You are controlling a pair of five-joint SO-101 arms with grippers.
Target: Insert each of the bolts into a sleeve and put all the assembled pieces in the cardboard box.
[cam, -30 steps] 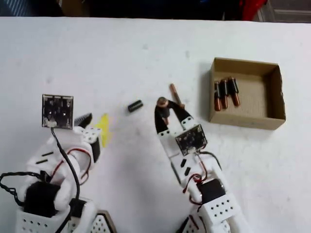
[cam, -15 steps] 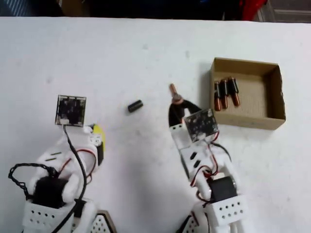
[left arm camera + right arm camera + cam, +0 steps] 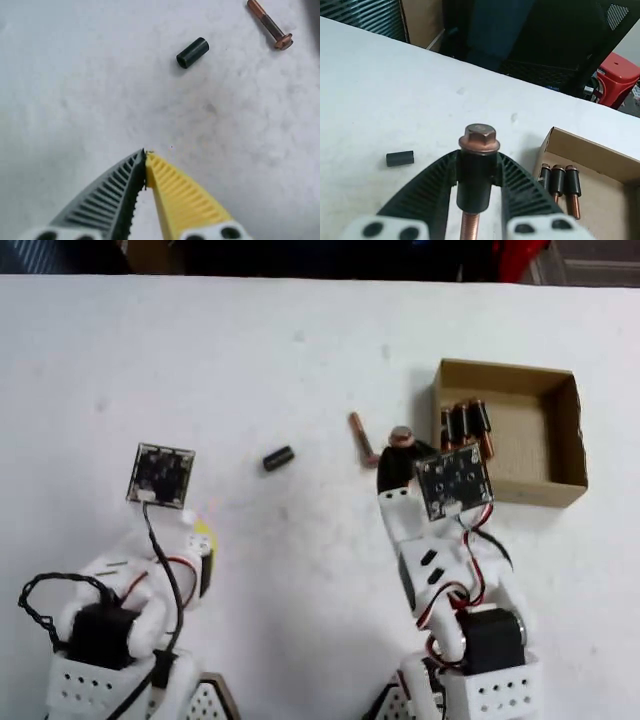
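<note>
My right gripper point(image 3: 476, 172) is shut on an assembled bolt in its black sleeve point(image 3: 476, 180), held upright with the copper head up. From above, that piece point(image 3: 401, 438) hangs just left of the cardboard box point(image 3: 560, 455), which holds three assembled pieces point(image 3: 465, 428). A loose copper bolt point(image 3: 361, 439) lies on the table beside the right gripper point(image 3: 398, 465). A loose black sleeve point(image 3: 278, 458) lies further left. My left gripper point(image 3: 145, 156) is shut with nothing in it, above the table near the sleeve point(image 3: 192, 53) and the bolt point(image 3: 270, 25).
The white table point(image 3: 250, 360) is bare around the loose parts. Beyond its far edge stand a dark chair, a red stool point(image 3: 620, 75) and cardboard on the floor.
My right gripper has carried the assembled piece rightwards, from beside the loose bolt to the box's left wall. The left arm has shifted right and drawn nearer to the front edge.
</note>
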